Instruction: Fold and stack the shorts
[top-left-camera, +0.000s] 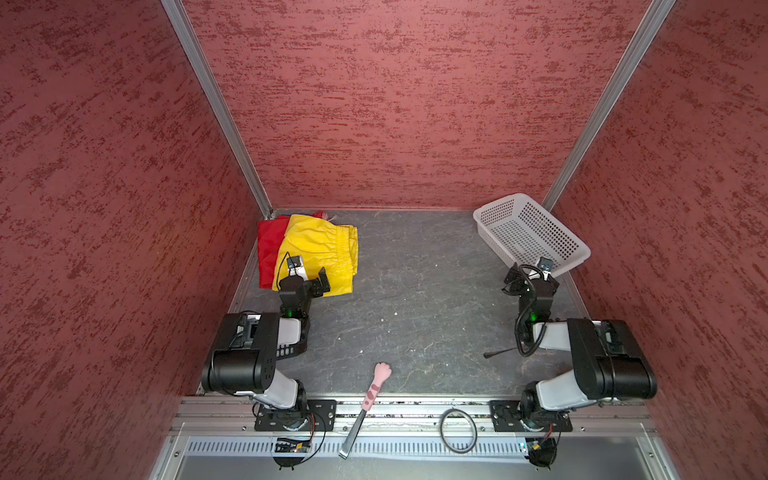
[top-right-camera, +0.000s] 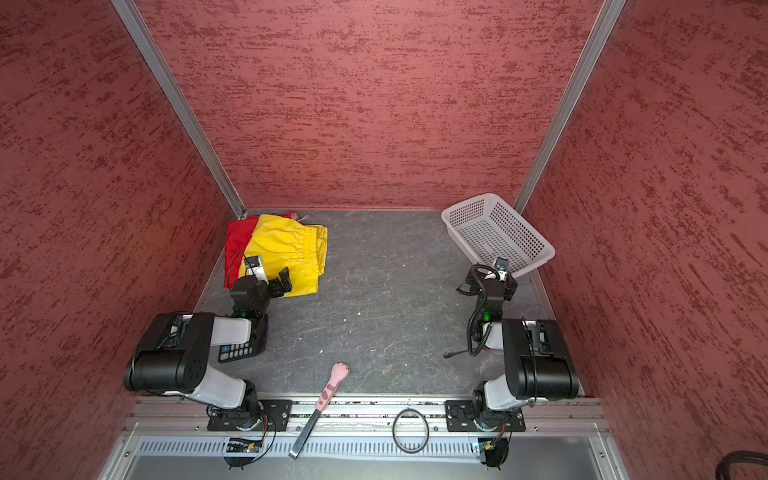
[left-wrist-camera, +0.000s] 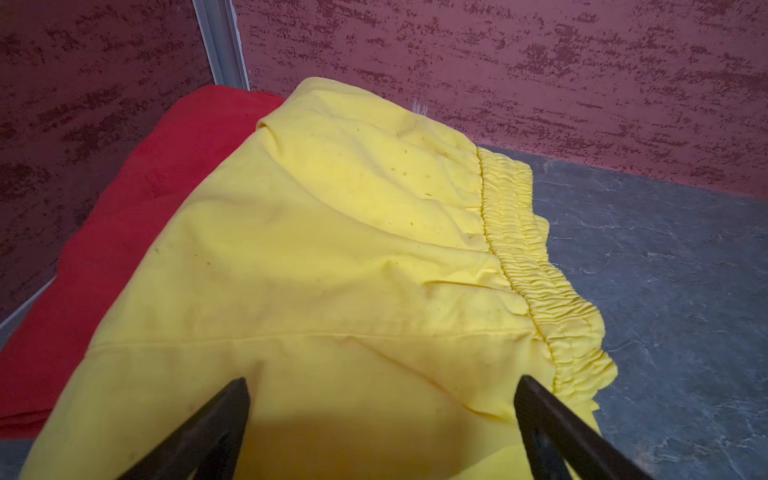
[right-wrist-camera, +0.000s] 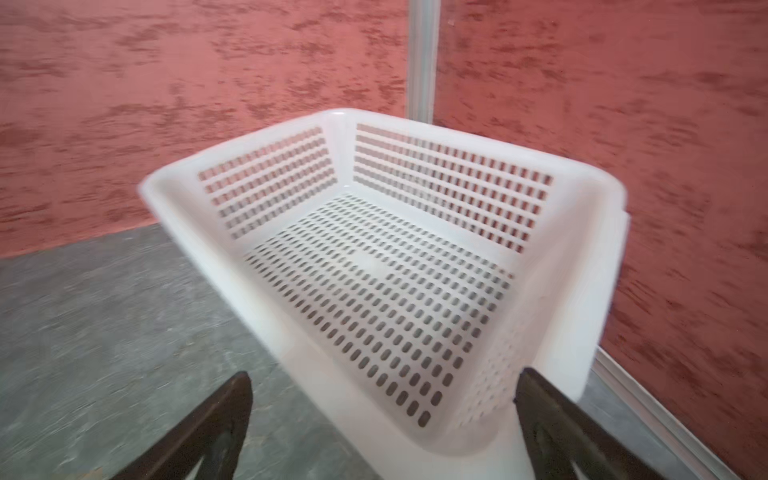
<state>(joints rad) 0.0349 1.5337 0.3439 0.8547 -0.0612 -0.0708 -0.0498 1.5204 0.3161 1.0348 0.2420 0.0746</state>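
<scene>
Where piled, far left corner: yellow shorts (top-left-camera: 320, 245) on top of red shorts (top-left-camera: 268, 249), both on the table (top-left-camera: 415, 291), close against the left wall (top-left-camera: 124, 208); red visible only along the left side and at the back.
Yellow shorts (left-wrist-camera: 332, 249), fabric: thin and smooth, softly creased, speckled with tiny dark flecks; one straight stitched seam across the near part.
Waistband (left-wrist-camera: 528, 266): gathered elastic, tightly ruffled, along the pile's right edge, toward the table's middle.
Red shorts (left-wrist-camera: 124, 228), fabric: plain, matte, lying flat.
Left gripper (top-left-camera: 311, 272): dark tapered fingers (left-wrist-camera: 212, 432) spread wide over the near part of the yellow shorts, clasping nothing.
Right gripper (top-left-camera: 528, 270): fingers wide apart at the near corner of the basket (top-left-camera: 496, 214); touching or not, cannot tell; wrist view blurred.
Basket, make: white plastic, rectangular, rounded rim, walls and floor pierced with rows of small slots; far right corner, set askew.
Table, surface: dark grey, stone-like, veined with pale cracks.
Walls (top-left-camera: 395, 104): dull red, rough and mottled, joined by aluminium corner strips (top-left-camera: 216, 104).
Front edge: pink paw-ended stick (top-left-camera: 376, 386) with a flat metal blade, across the rail (top-left-camera: 415, 409).
</scene>
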